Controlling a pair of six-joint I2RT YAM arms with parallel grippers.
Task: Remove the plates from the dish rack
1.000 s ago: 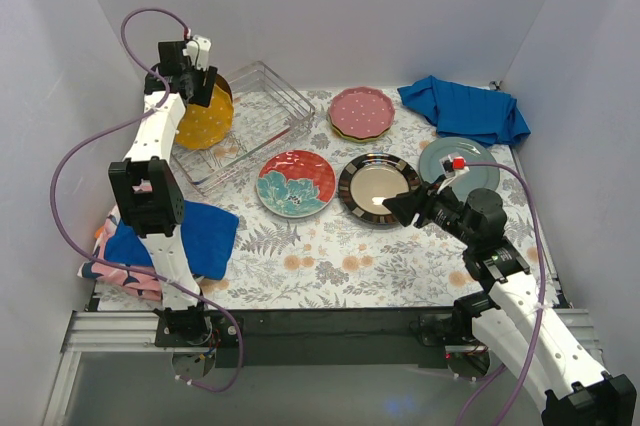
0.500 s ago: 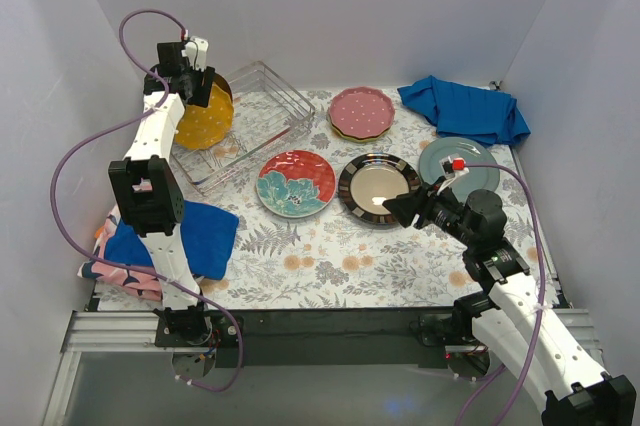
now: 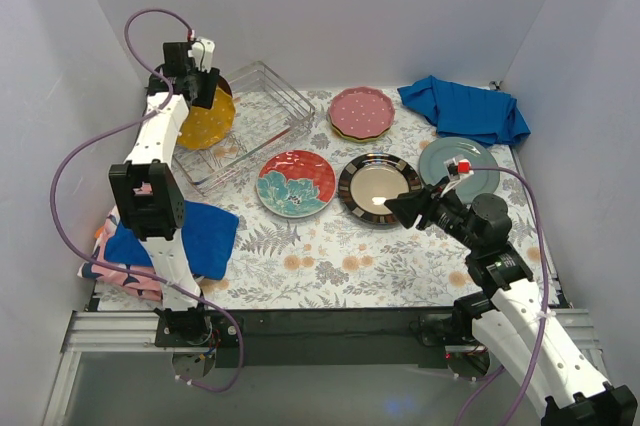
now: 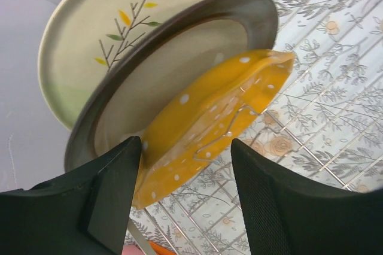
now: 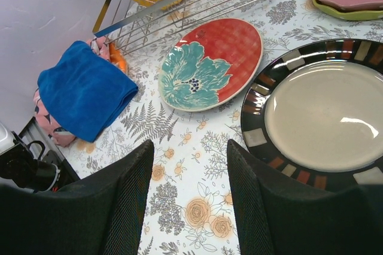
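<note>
Orange dotted plate (image 4: 209, 123) and cream sprig plate (image 4: 90, 33) in dish rack (image 3: 285, 101)

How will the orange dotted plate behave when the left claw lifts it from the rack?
Probably rigid and slick: the orange dotted plate looks glazed, so the left claw might slip. The brown-rimmed plate right behind it may shift. A wire of the dish rack crosses its face and could snag.

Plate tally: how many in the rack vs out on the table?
Plates in the dish rack: 3 (orange dotted, brown-rimmed, cream sprig)
Plates on the table: 5 (pink, lime-green, floral, dark-rimmed, grey-teal)
Total: 8
</note>
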